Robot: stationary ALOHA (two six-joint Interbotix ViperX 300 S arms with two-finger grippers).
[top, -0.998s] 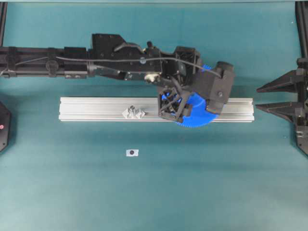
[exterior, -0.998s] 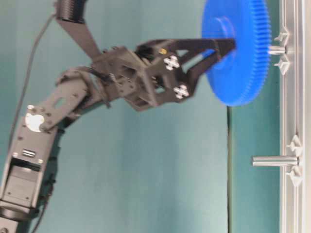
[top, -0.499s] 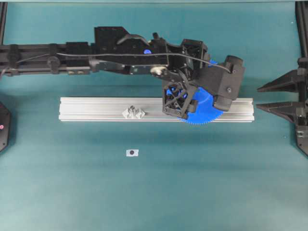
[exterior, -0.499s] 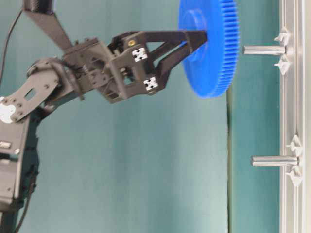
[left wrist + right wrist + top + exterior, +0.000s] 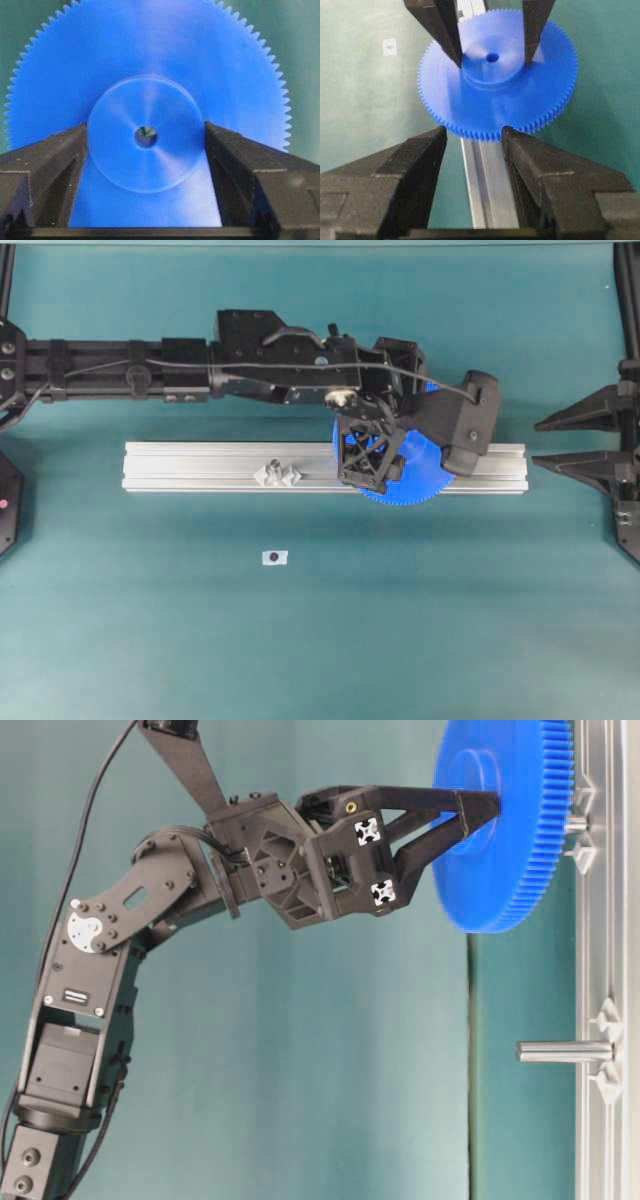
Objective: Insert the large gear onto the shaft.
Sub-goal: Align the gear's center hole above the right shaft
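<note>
Teal table (image 5: 400, 620), silver rail (image 5: 200, 468) across it. Left gripper (image 5: 480, 815) clamping the big blue gear (image 5: 505, 830) by its hub, low over the pin (image 5: 577, 822), not yet threaded on. Seating and release left. Right gripper (image 5: 472, 150) wide, empty.

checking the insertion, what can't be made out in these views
- Overhead: the shaft is hidden under the gear and left end effector.
- Table-level: only the shaft's base shows beside the gear; whether it is in the bore cannot be told.
- Left wrist: the hub hole is too small and blurred to show the pin.
</note>
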